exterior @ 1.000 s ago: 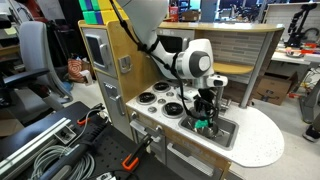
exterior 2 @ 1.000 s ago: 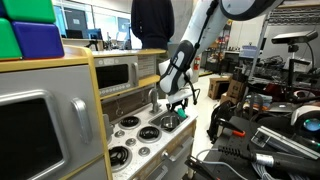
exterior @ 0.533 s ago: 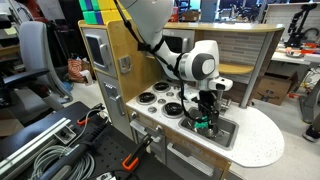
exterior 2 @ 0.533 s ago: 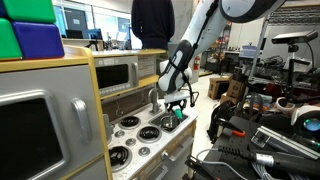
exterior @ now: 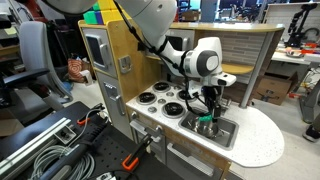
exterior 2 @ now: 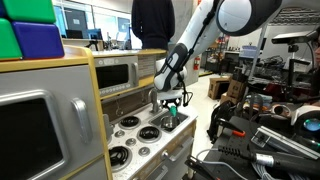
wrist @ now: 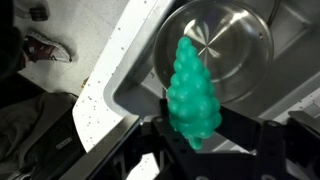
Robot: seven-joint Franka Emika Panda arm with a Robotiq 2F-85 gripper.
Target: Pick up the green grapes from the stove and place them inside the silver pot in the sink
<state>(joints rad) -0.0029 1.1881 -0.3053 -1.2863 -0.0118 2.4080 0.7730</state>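
In the wrist view my gripper (wrist: 200,130) is shut on the green grapes (wrist: 193,90), a lumpy bright green cluster that hangs above the rim of the silver pot (wrist: 235,40). The pot sits inside the steel sink (wrist: 135,85). In an exterior view my gripper (exterior: 207,113) hangs over the sink (exterior: 218,131), with the grapes (exterior: 205,118) between its fingers, to the right of the stove (exterior: 160,99). In an exterior view the grapes (exterior 2: 170,112) show as a small green spot under the gripper (exterior 2: 170,105) beside the stove (exterior 2: 140,130).
A curved faucet (exterior 2: 153,97) stands behind the sink. A toy microwave and wooden cabinet (exterior: 105,50) rise at the stove's back, with coloured blocks (exterior 2: 30,35) on top. Cables and clamps (exterior: 60,150) lie on a black workbench in front. The white counter (exterior: 255,140) extends past the sink.
My gripper has moved with the grapes a little sideways above the sink.
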